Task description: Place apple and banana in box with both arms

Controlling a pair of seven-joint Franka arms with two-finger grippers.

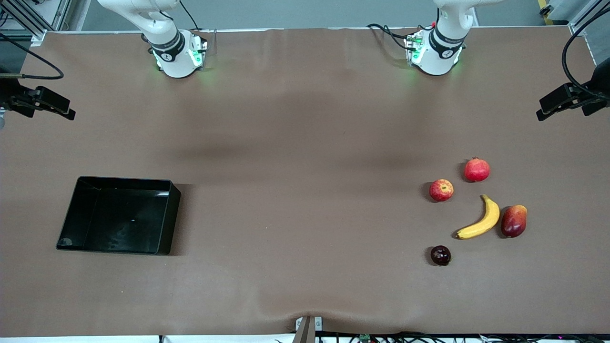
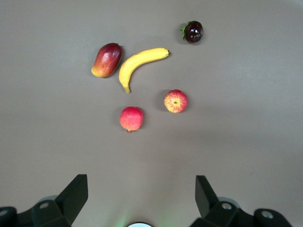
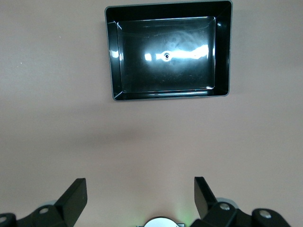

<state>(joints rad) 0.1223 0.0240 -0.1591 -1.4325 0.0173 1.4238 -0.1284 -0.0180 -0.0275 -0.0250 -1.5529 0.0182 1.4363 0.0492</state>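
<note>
Step in hand: we judge nothing is done yet; both fruits lie on the table and the box is empty, so the first reach is ahead of us.

Left gripper (image 2: 139,198): fingers spread wide, holding nothing, raised over bare table near the left arm's base and looking down on the fruit cluster.

Right gripper (image 3: 139,198): fingers spread wide too, empty, raised over bare table with the box in its wrist view.

Apple (image 1: 441,190): at the left arm's end of the table, resting alone, just beside the pomegranate (image 1: 477,170) and farther from the front camera than the banana.

Banana (image 1: 480,220): nearer the front camera than the apple, its outer curve touching or almost touching the mango (image 1: 513,221); a dark plum-like fruit (image 1: 440,255) lies nearer still, apart.

Box (image 1: 76,209): at the right arm's end of the table, well apart from every fruit.

Thing versus left gripper: both fruits sit well apart from the fingers, lower and farther out from the base.

Thing versus right gripper: the fruits are out of its wrist view; only the box shows.

How we would do it well: we would send the left arm to the apple first, since it stands free, and close across its middle. For the banana we would grip across the midsection, approaching from the side away from the mango. A handover or shared carry toward the box looks likely.
</note>
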